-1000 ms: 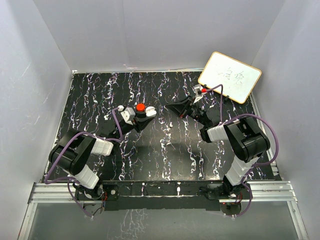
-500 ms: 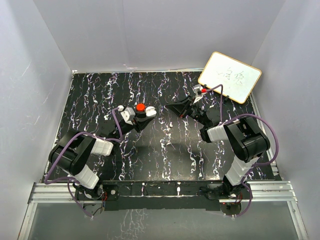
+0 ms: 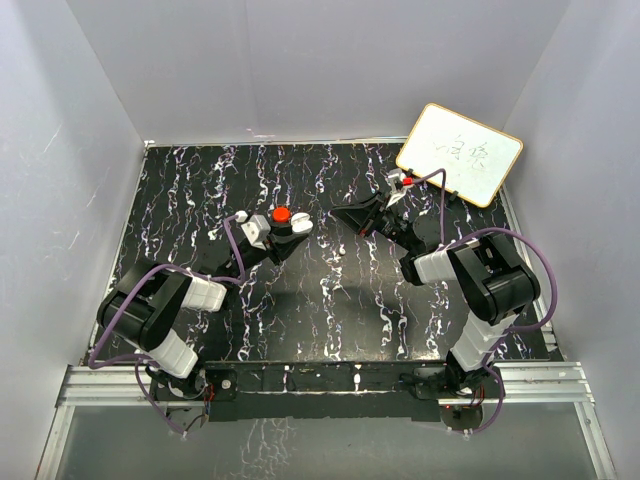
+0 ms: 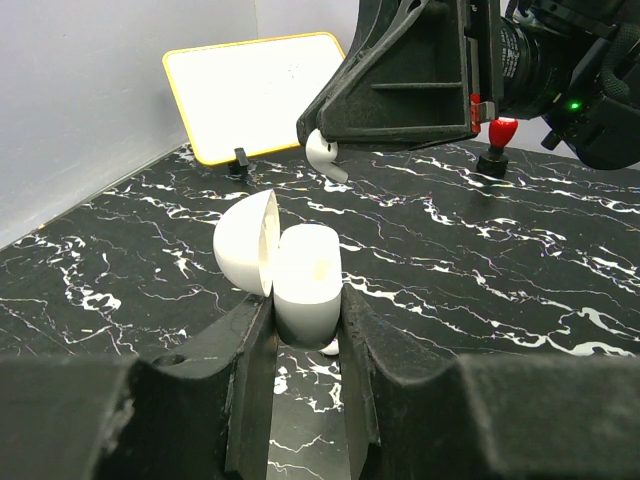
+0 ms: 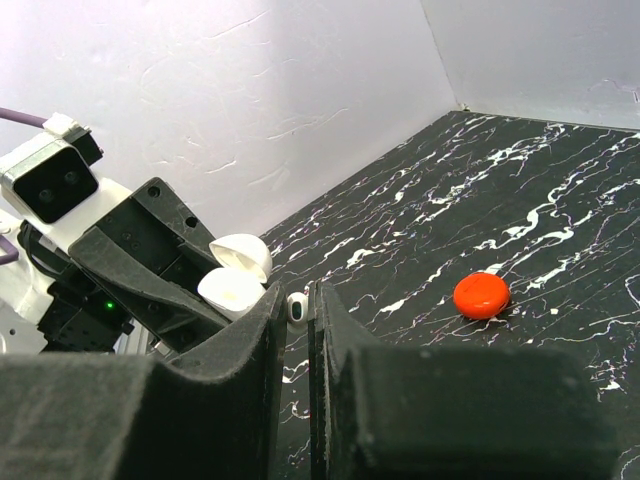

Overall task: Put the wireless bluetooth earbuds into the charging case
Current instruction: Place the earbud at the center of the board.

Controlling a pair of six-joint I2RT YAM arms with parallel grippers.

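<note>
My left gripper (image 4: 305, 312) is shut on the white charging case (image 4: 306, 280), whose lid (image 4: 245, 243) stands open to the left. My right gripper (image 5: 298, 302) is shut on a white earbud (image 5: 298, 308) with a dark spot. In the left wrist view that earbud (image 4: 325, 156) hangs from the right gripper (image 4: 316, 128), above and behind the open case and apart from it. The right wrist view shows the case (image 5: 230, 287) just left of the earbud. From above, the two grippers (image 3: 293, 232) (image 3: 345, 214) face each other at mid-table. A small white bit (image 4: 330, 348) peeks out under the case, too hidden to identify.
A red round puck (image 3: 281, 214) (image 5: 481, 295) lies on the black marbled table (image 3: 330, 290) just behind the left gripper. A yellow-framed whiteboard (image 3: 460, 153) leans at the back right, with a small red-topped dark piece (image 3: 407, 181) (image 4: 499, 140) near it. Grey walls enclose the table.
</note>
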